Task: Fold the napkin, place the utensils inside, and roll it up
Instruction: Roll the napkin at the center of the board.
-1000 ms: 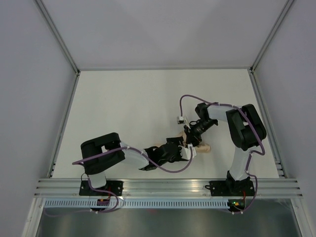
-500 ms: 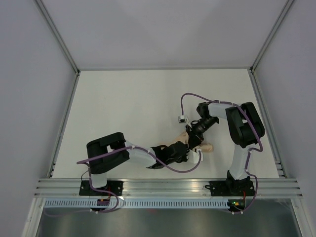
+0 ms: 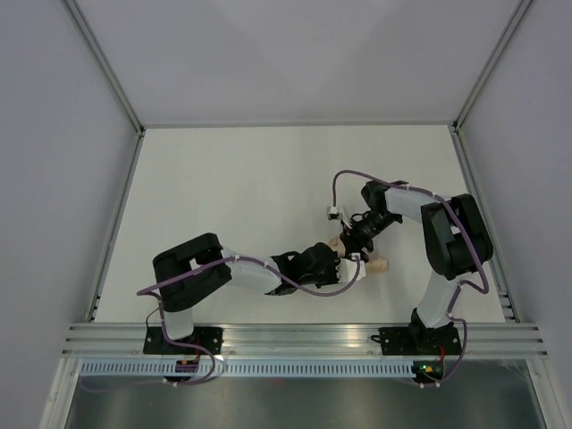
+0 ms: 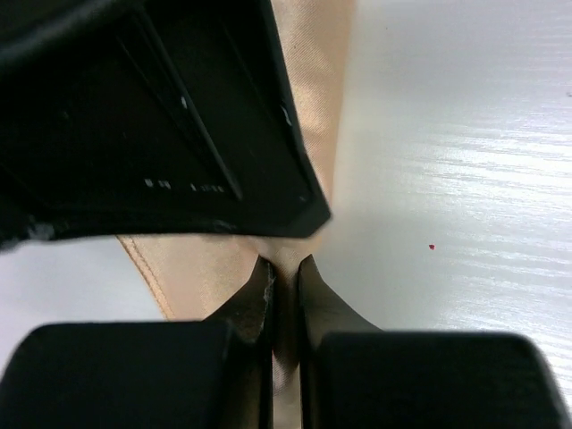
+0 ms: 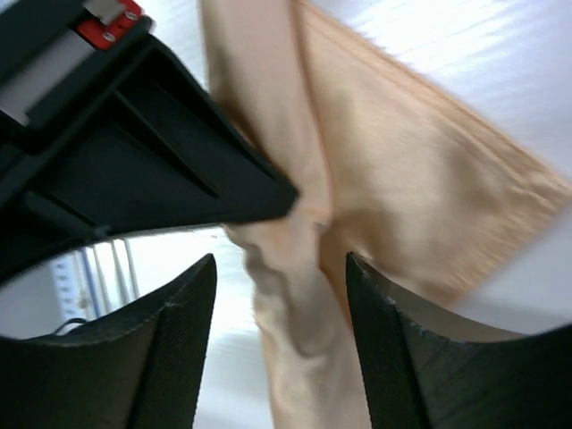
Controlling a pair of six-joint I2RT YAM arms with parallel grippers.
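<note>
The peach napkin [image 3: 376,264] lies as a small rolled bundle on the white table, between the two arms. My left gripper [image 3: 333,263] reaches in from the left and is shut on a fold of the napkin [image 4: 313,98], the cloth pinched between its fingertips [image 4: 286,277]. From above right, my right gripper [image 3: 356,244] stands open astride the roll [image 5: 299,340], and neither finger [image 5: 179,349] presses the cloth. The left gripper's black body [image 5: 134,152] is close in front of it. The utensils are hidden.
The white table [image 3: 232,188] is walled by grey panels on the left, back and right. An aluminium rail [image 3: 304,338] with both arm bases runs along the near edge. A purple cable [image 3: 344,183] loops over the right wrist.
My left gripper slid right and shut on the napkin. The right gripper opened and let go of the roll, shifting slightly up and right.
</note>
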